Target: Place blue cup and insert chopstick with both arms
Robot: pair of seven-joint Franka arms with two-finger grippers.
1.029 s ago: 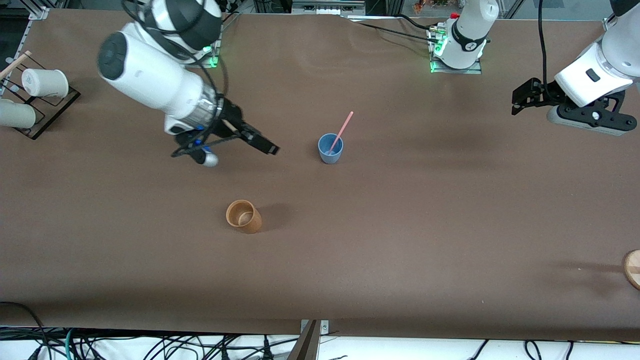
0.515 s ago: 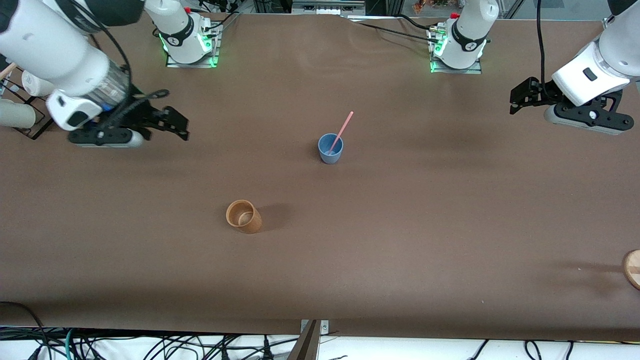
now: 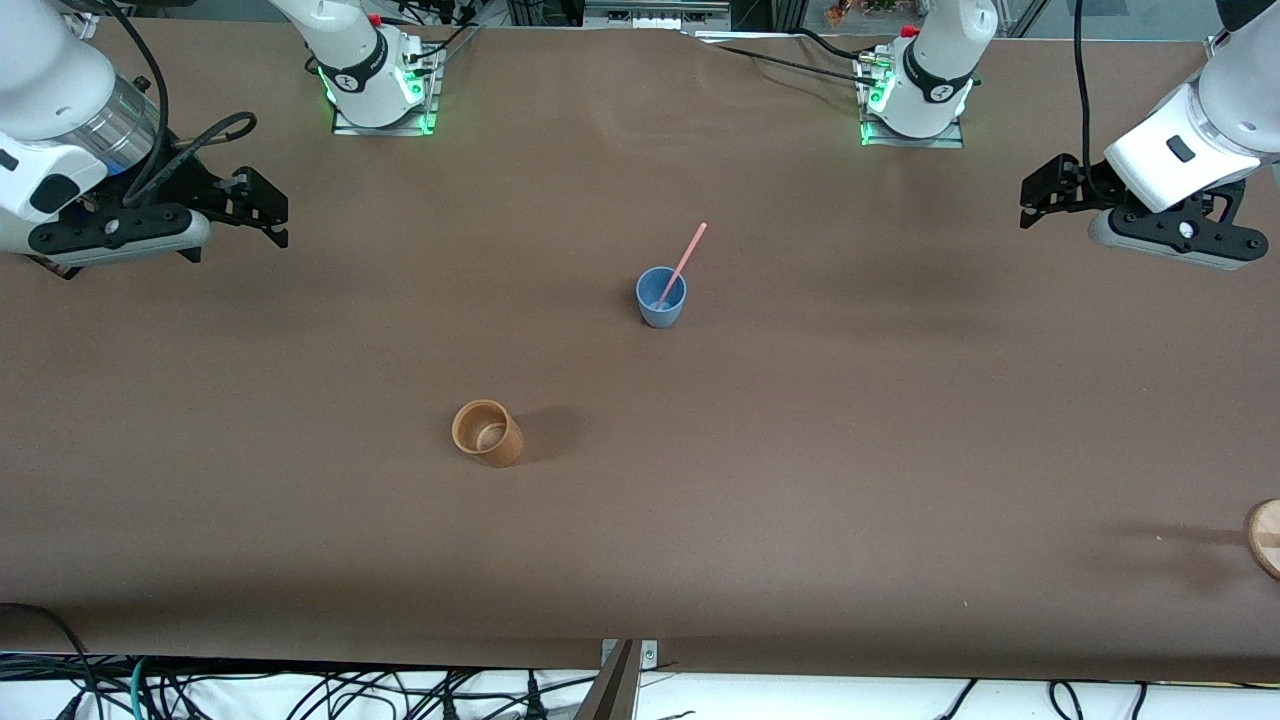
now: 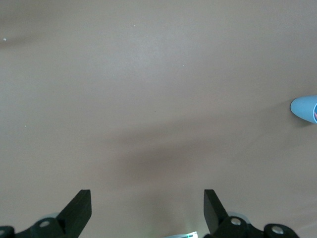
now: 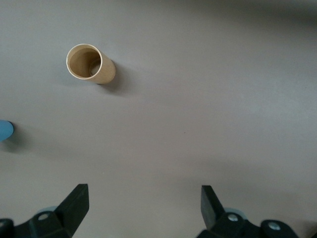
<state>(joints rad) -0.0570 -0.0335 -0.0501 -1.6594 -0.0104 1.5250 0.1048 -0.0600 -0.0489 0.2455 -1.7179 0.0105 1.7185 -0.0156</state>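
Note:
The blue cup (image 3: 661,297) stands upright at the middle of the table with the pink chopstick (image 3: 686,258) leaning in it. Its edge shows in the left wrist view (image 4: 304,108) and the right wrist view (image 5: 5,130). My right gripper (image 3: 262,208) is open and empty over the table at the right arm's end. In its wrist view (image 5: 143,198) only bare table lies between the fingers. My left gripper (image 3: 1040,192) is open and empty over the table at the left arm's end, and its wrist view (image 4: 147,201) shows bare table.
A tan-orange cup (image 3: 487,432) stands nearer the front camera than the blue cup; it also shows in the right wrist view (image 5: 90,63). A black rack (image 3: 62,266) sits at the right arm's end, mostly hidden by the arm. A round wooden object (image 3: 1266,536) lies at the left arm's end.
My right arm has pulled back from beside the blue cup toward its end of the table, gripper open. The left arm has barely moved. The cup and chopstick stay put.

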